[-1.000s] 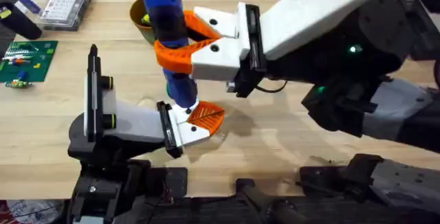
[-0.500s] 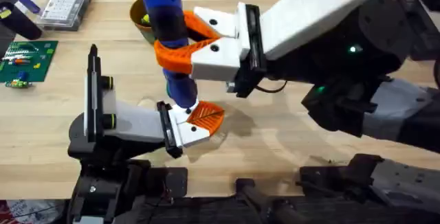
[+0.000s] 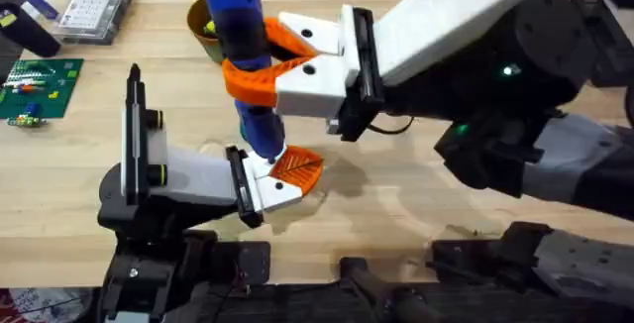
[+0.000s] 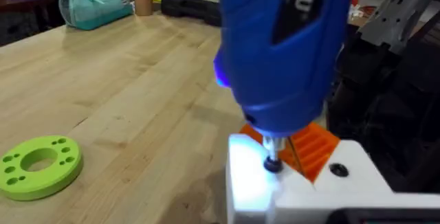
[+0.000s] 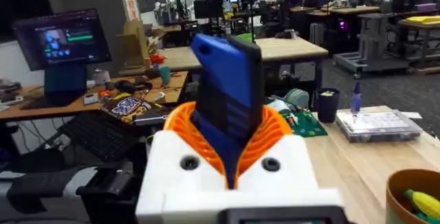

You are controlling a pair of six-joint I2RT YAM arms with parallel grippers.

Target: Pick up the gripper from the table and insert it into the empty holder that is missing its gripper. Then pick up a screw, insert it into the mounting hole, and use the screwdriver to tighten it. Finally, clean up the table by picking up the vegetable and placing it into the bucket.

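My right gripper is shut on the blue screwdriver, its orange jaws clamped around the barrel. The screwdriver stands upright with its metal bit pressed down onto the white block of the gripper, whose orange ribbed fin points away. That block sits in the end of the white holder at the lower left of the table. A lit patch shows on the block under the bit. The screw is hidden under the bit tip. The bucket stands behind the screwdriver. The vegetable is in the bucket.
A bright green ring disc lies on the wood near the holder. A clear parts box and a green circuit board sit at the far left. A yellow-green item lies inside the bucket.
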